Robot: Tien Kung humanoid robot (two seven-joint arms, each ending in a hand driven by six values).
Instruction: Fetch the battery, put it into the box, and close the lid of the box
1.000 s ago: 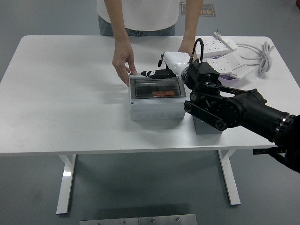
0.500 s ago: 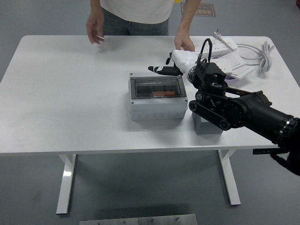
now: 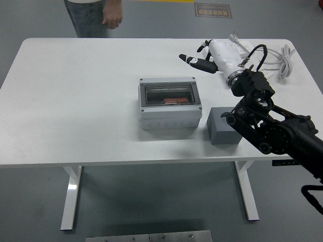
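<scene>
A grey box [image 3: 169, 107] with a clear lid stands at the table's middle. The lid lies shut, and an orange-red battery [image 3: 173, 102] shows through it inside the box. My right hand [image 3: 201, 60] hangs above the table to the upper right of the box, apart from it, its black fingers [image 3: 193, 60] slightly open and empty. The right arm [image 3: 267, 126] comes in from the lower right. My left arm is out of sight.
A small grey block [image 3: 222, 126] stands right of the box. White power strips and a cable [image 3: 275, 55] lie at the far right. A person [image 3: 96, 15] stands at the far left of the table, hand hanging.
My right hand has drawn up and to the right, away from the box's lid. The person took their hands off the table and stepped away to the left.
</scene>
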